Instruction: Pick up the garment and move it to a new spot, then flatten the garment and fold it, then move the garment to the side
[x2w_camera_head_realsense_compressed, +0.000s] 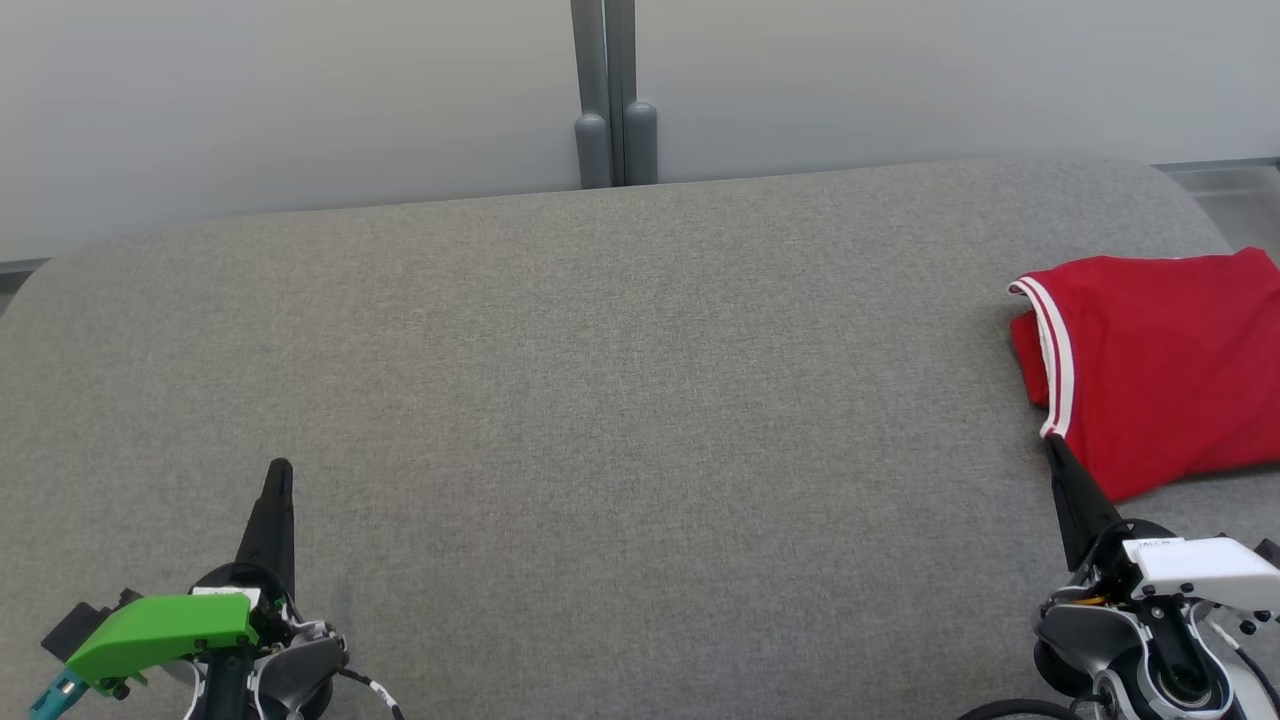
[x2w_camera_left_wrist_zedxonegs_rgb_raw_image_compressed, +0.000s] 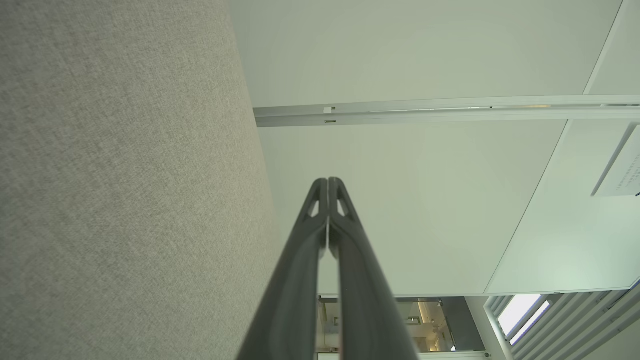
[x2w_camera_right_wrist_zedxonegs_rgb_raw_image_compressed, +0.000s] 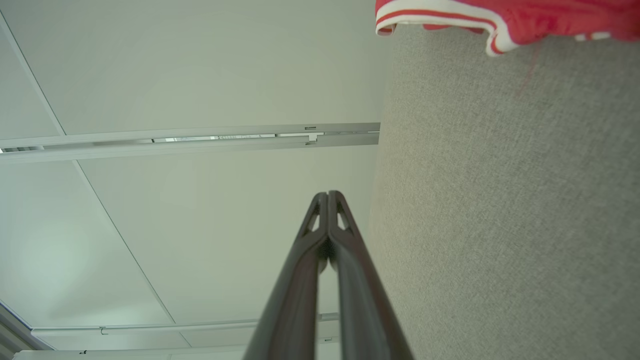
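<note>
Honestly, looks nearly done: the red jersey (x2w_camera_head_realsense_compressed: 1160, 370) lies folded at the far right of the grey table (x2w_camera_head_realsense_compressed: 600, 400). The left gripper (x2w_camera_head_realsense_compressed: 280, 470) and right gripper (x2w_camera_head_realsense_compressed: 1052, 447) are both pinched together, holding nothing. The right tip sits just beside the jersey's near corner, so I'd pull away straight to avoid snagging it.

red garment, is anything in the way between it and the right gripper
Nothing visible stands in the way. The right gripper, shut, has its tip by the near corner of the red garment in the head view. The grey tabletop around them is bare.
</note>
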